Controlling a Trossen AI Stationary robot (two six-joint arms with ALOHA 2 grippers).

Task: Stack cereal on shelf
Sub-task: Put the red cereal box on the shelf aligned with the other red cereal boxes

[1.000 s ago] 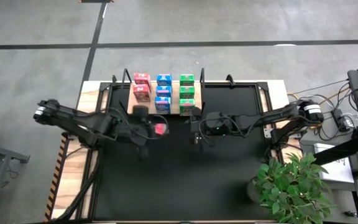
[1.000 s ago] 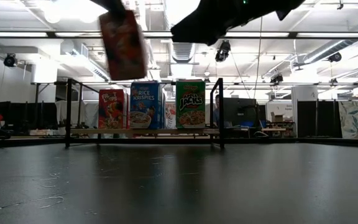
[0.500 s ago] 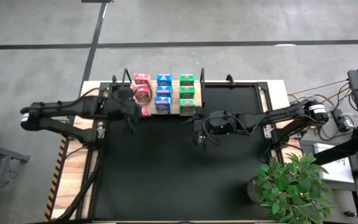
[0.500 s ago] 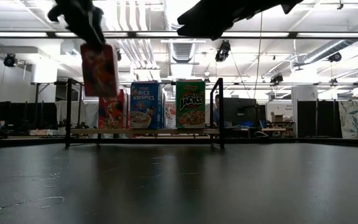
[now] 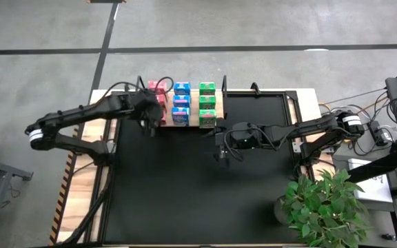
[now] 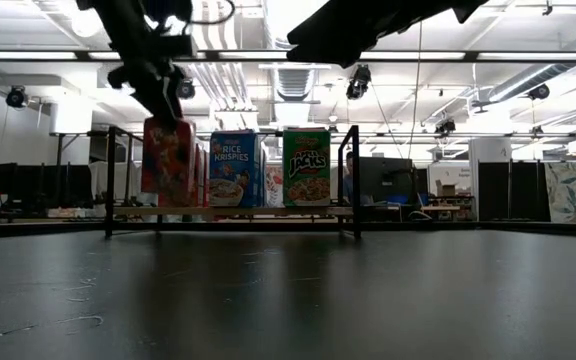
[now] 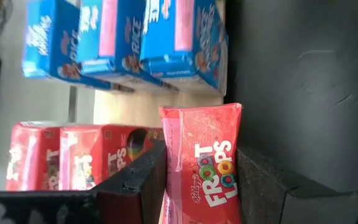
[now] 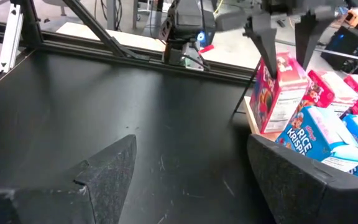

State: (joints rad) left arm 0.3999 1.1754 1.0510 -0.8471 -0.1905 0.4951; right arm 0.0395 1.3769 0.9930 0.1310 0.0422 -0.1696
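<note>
The shelf (image 6: 268, 211), a light wooden board with black posts, stands at the table's far edge. On it are two pink-red cereal boxes (image 7: 61, 155), three blue ones (image 5: 181, 102) and three green ones (image 5: 207, 102). My left gripper (image 6: 158, 95) is shut on another pink-red Froot Loops box (image 6: 168, 160), at the near end of the pink-red row. Whether the box's bottom touches the board I cannot tell. My right gripper (image 8: 188, 180) hangs open over the mat, just near of the green row, with nothing between its fingers. My left gripper pinches the Froot Loops box between its two fingers, one finger (image 7: 135, 180) on each side of the box's upper part (image 7: 185, 155). The fingers come from above, slanting toward the right. The box hangs upright below them.
A black mat (image 5: 198, 186) covers the table and is bare between the shelf and the near edge. A potted plant (image 5: 322, 203) stands at the near right corner. The shelf's black posts (image 6: 110, 180) rise at both ends of the board.
My left gripper has carried the pink-red box from above the middle of the mat toward the table's far edge and left, to the shelf's pink-red row, and has sunk. The box, tilted before, now hangs upright and lower, close to the board.
</note>
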